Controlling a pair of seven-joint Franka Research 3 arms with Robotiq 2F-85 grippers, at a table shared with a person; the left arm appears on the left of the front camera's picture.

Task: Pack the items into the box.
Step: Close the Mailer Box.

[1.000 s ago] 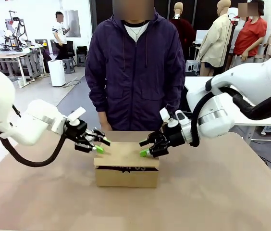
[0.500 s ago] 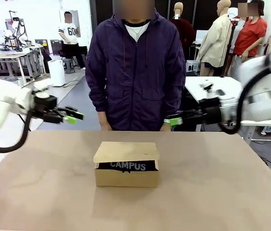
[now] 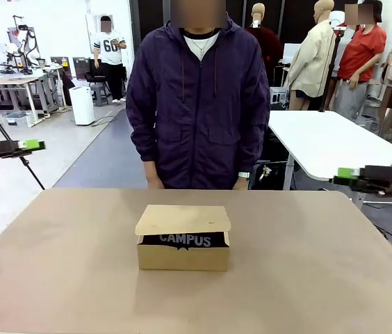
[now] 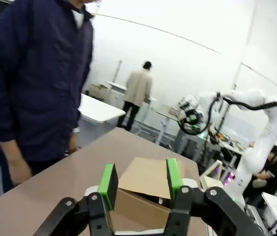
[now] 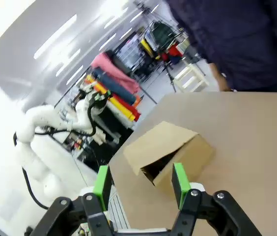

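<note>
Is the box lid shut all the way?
No. The box lid rests down but leaves a front gap, where the pouch with "CAMPUS" shows.

One box [image 3: 183, 240] at table centre, one pouch [image 3: 185, 240] inside it. Two grippers: left [image 3: 30, 145] at nine o'clock, right [image 3: 347, 173] at three. One person [image 3: 197, 97] at twelve.

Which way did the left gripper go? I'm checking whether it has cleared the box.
Yes. The left gripper pulled back from over the box to the picture's left edge, off the table.
</note>
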